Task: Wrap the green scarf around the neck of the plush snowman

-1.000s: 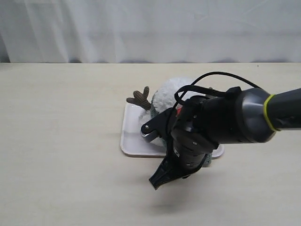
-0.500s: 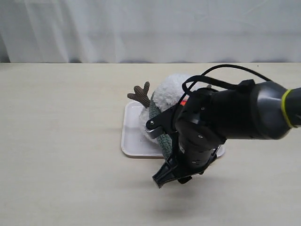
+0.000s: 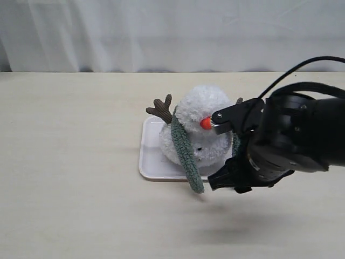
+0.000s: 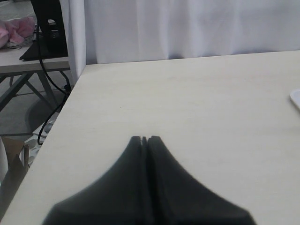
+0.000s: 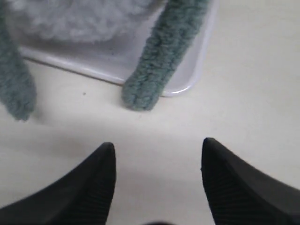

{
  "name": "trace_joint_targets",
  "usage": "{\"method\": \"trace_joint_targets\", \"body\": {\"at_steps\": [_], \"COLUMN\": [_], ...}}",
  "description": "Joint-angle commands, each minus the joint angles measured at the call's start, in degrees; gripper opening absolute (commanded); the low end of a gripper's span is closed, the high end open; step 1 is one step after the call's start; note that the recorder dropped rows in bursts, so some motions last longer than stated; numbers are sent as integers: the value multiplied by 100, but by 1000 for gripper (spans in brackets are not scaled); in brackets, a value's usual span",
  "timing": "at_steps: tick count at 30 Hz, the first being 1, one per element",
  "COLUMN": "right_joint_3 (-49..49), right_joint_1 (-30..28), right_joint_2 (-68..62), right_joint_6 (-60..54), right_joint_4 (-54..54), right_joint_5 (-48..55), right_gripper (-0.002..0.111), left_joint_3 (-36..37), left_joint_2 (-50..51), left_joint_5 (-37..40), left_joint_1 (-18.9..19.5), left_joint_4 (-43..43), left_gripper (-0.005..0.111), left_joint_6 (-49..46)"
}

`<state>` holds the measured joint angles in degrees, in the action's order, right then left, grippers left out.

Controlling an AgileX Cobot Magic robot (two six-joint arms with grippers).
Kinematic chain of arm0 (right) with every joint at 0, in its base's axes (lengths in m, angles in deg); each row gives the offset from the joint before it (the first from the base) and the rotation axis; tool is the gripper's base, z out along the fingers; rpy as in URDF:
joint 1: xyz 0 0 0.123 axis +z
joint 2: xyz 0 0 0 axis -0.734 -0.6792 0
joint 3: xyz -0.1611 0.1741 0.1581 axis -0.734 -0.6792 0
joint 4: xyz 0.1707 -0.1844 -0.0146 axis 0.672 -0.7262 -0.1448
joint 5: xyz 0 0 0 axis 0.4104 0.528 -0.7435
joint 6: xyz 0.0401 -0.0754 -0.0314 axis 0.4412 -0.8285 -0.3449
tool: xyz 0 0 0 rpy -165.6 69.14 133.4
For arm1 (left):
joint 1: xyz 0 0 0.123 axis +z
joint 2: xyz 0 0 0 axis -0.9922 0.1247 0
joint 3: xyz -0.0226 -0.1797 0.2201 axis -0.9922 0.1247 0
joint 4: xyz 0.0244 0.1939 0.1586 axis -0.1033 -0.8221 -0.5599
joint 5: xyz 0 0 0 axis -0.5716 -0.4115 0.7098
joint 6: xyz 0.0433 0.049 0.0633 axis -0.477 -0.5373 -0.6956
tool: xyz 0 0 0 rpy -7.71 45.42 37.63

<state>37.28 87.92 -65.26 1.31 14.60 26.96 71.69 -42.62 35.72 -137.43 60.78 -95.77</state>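
The plush snowman (image 3: 200, 116) sits upright on a white tray (image 3: 148, 162), its orange nose toward the camera. The green scarf (image 3: 184, 148) lies round its neck. One end hangs down the front over the tray's rim; the other end (image 3: 235, 143) shows at the toy's right side. In the right wrist view both scarf ends (image 5: 152, 65) (image 5: 16, 89) lie below the white body (image 5: 79, 18). My right gripper (image 5: 157, 147) is open and empty, over bare table just in front of the tray (image 5: 199, 65). My left gripper (image 4: 144, 139) is shut, far from the toy.
The right arm's dark bulk (image 3: 291, 137) hovers beside the snowman's right side. A brown twig arm (image 3: 160, 110) sticks out on the toy's left. In the left wrist view the table's edge (image 4: 61, 112) drops to the floor, with cables and a stand beyond it.
My right arm has swung to the right, away from the front of the snowman, which it no longer covers. The scarf end now hangs free over the tray's rim.
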Motion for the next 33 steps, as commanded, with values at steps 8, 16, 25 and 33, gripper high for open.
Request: {"method": "trace_joint_targets", "body": {"at_steps": [8, 16, 25, 33], "right_joint_3": [-890, -847, -453, -389], "right_joint_1": [-1249, -1354, -1354, -1354], "right_joint_2": [-195, -623, -961, -1024], "right_joint_6": [889, 919, 941, 955], "right_joint_4": [-703, -1043, -1043, -1043], "right_joint_5": [-2905, -3920, -3207, -2786], "right_gripper": [53, 53, 53, 52], "left_joint_3": [11, 11, 11, 11], "left_joint_2": [-13, -13, -13, -13], "left_joint_5": [-180, -180, -180, -180], "left_joint_1": [-13, -13, -13, -13], "left_joint_4": [76, 76, 76, 76], "left_gripper": [0, 0, 0, 0], "left_joint_6": [1, 1, 1, 1]}}
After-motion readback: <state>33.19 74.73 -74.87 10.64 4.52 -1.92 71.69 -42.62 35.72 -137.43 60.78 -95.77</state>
